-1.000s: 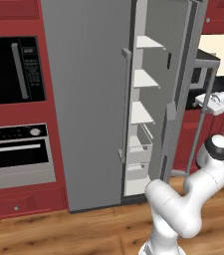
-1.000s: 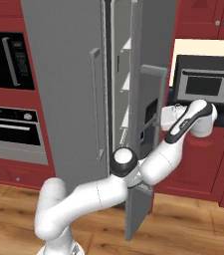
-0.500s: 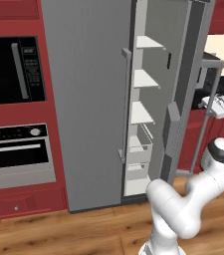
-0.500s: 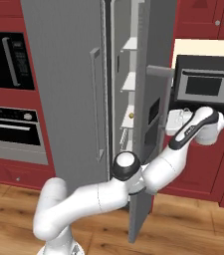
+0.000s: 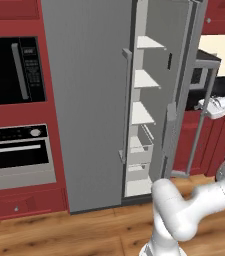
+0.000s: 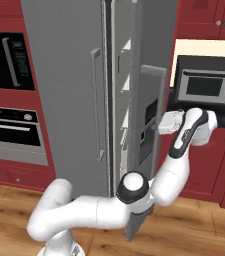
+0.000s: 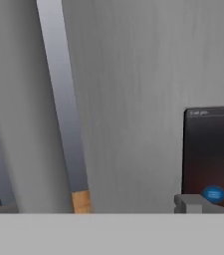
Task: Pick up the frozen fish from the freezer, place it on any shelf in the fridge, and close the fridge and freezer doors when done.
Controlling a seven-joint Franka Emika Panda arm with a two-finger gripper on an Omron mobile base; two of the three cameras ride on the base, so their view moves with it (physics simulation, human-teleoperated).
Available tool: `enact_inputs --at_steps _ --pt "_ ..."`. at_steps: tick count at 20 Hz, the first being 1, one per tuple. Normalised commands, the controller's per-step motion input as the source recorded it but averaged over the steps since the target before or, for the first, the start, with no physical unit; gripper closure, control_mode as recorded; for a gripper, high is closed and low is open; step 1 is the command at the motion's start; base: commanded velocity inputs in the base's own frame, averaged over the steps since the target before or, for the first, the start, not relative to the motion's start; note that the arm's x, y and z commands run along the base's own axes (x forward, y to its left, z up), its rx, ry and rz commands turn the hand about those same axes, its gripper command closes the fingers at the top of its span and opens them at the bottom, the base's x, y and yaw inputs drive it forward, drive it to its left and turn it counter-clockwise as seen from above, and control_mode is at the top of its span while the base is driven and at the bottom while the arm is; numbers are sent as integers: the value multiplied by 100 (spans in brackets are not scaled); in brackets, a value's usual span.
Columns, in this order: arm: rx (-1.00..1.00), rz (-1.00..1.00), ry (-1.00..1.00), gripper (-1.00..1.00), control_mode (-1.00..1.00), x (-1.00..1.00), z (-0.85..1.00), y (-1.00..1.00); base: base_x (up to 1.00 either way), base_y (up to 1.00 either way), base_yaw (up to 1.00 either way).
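Observation:
The freezer (image 5: 145, 115) stands open, its short white shelves showing. The frozen fish is out of view. The narrow freezer door (image 6: 148, 100), with a dark dispenser recess (image 7: 210, 154), is swung out towards me. My gripper (image 6: 163, 123) hovers right at that door's front, beside the recess, open and holding nothing. From the left it appears past the door's edge, level with the bar handle (image 5: 202, 125), as a white gripper (image 5: 205, 105). The door's bar handle (image 7: 63, 109) runs up the hand view. The wider fridge (image 5: 86, 100) stays closed behind its plain door.
A black microwave (image 5: 11, 70) and oven (image 5: 16, 155) sit in red cabinets left of the unit. To the right, a toaster oven (image 6: 204, 82) rests on a dark counter over red cabinets. Wooden floor (image 5: 59, 235) lies below.
My arm's elbow has sunk and drifted right. The hand has stayed near the freezer door's front, jaws unchanged. The freezer door remains open.

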Motion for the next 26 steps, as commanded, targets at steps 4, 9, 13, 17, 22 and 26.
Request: enact_inputs --at_steps 4,9,13,17,22,26 --pt "7 -38 -7 -100 -100 59 -100 100 0 0 0" --pt "0 -47 -15 -100 -100 63 -13 94 0 0 0" --pt "-3 -53 -13 -100 -100 52 0 92 0 0 0" --pt "-1 -45 -17 -100 -100 56 6 79 0 0 0" --pt "0 -31 -20 -100 -100 42 20 22 0 0 0" --pt "0 -33 -14 -100 -100 48 30 19 0 0 0"
